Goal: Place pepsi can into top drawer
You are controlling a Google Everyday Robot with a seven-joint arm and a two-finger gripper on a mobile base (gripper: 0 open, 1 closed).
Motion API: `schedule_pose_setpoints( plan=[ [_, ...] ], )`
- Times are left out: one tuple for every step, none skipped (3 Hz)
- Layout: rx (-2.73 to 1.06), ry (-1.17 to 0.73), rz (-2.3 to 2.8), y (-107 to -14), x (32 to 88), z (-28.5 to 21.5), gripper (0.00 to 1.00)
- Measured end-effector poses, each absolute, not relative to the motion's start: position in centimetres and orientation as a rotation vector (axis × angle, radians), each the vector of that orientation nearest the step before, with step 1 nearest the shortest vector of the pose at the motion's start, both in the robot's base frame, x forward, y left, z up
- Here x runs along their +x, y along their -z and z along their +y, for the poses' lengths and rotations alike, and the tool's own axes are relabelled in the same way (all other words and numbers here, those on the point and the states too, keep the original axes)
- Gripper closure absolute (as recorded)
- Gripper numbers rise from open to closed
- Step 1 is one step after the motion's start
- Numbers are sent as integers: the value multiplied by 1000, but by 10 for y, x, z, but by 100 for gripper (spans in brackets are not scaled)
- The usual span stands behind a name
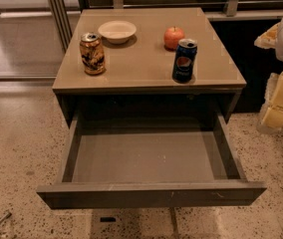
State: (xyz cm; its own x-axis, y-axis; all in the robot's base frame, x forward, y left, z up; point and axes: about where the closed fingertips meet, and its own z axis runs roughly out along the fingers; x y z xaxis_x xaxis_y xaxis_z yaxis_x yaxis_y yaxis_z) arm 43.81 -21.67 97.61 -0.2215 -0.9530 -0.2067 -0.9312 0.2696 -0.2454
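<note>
The pepsi can (184, 60), dark blue with a round logo and a silver top, stands upright on the tabletop (141, 59) near its front right corner. The top drawer (149, 158) is pulled out wide below the tabletop, and its grey bottom is bare. My gripper (277, 106) is on the white and yellow arm at the right edge of the camera view. It hangs to the right of the table, well apart from the can and level with the table's front edge. It holds nothing that I can see.
A gold-and-brown can (92, 53) stands at the front left of the tabletop. A white bowl (117, 31) sits behind it, and a red apple (174, 37) sits just behind the pepsi can. Speckled floor surrounds the table. A railing runs behind it.
</note>
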Motion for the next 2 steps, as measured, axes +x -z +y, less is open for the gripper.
schedule_pose_setpoints(
  plan=[
    [-1720, 105, 2221, -976, 443, -217, 0],
    [-1714, 107, 2192, -963, 479, -217, 0]
  ],
)
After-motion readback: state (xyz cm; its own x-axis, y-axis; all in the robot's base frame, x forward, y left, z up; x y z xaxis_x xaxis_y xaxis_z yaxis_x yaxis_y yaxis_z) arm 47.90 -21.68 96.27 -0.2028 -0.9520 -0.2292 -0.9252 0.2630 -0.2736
